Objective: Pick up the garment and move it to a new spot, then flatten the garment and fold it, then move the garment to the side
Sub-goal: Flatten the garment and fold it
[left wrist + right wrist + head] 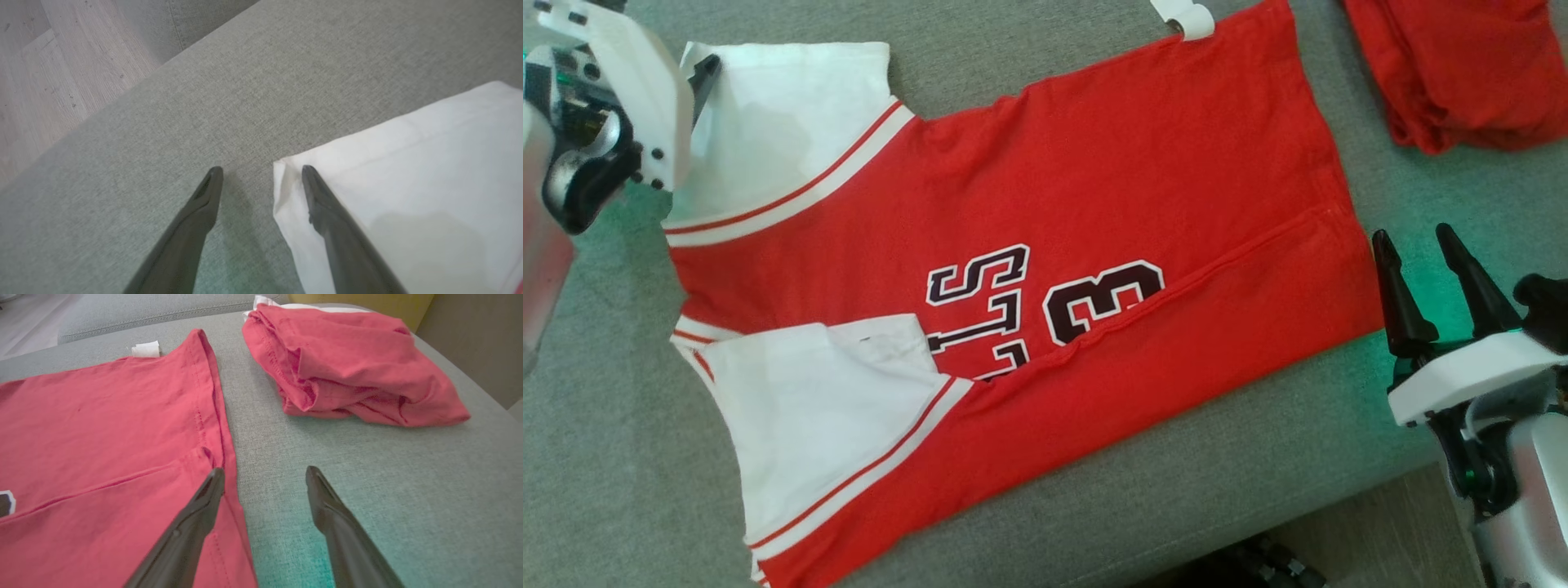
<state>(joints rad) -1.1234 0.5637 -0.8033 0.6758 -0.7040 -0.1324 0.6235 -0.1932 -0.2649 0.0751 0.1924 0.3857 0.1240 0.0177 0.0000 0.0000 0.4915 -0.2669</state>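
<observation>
**Setting both grasps for the next fold**

The grey sofa cushion (1094,498) carries everything. The garment (1094,188), a red jersey with white sleeves, lies spread flat across its middle. Its near long side is already turned over the printed numbers, along a crease (1217,261) that runs to the hem. A second red garment (1462,73) sits bunched, well apart, beyond the hem end.

The step in hand looks like gripping the far side to bring it over. The left gripper (261,169) has its fingers apart, straddling the corner of the far white sleeve (784,122). One finger is over cloth and the other over bare cushion. The right gripper (264,470) also stands with fingers apart at the hem (212,396), one finger above the fabric's edge and the other over the cushion. Whether either touches the cloth cannot be told.

To do it well, each gripper should go low enough to catch the edge and pinch only the layers meant to move. At the hem that means avoiding the folded flap. Both ends should rise and travel together, keeping the cloth taut so the new crease lies parallel to the first. The small white tag (1188,16) at the far hem corner should end up tucked inside.
</observation>
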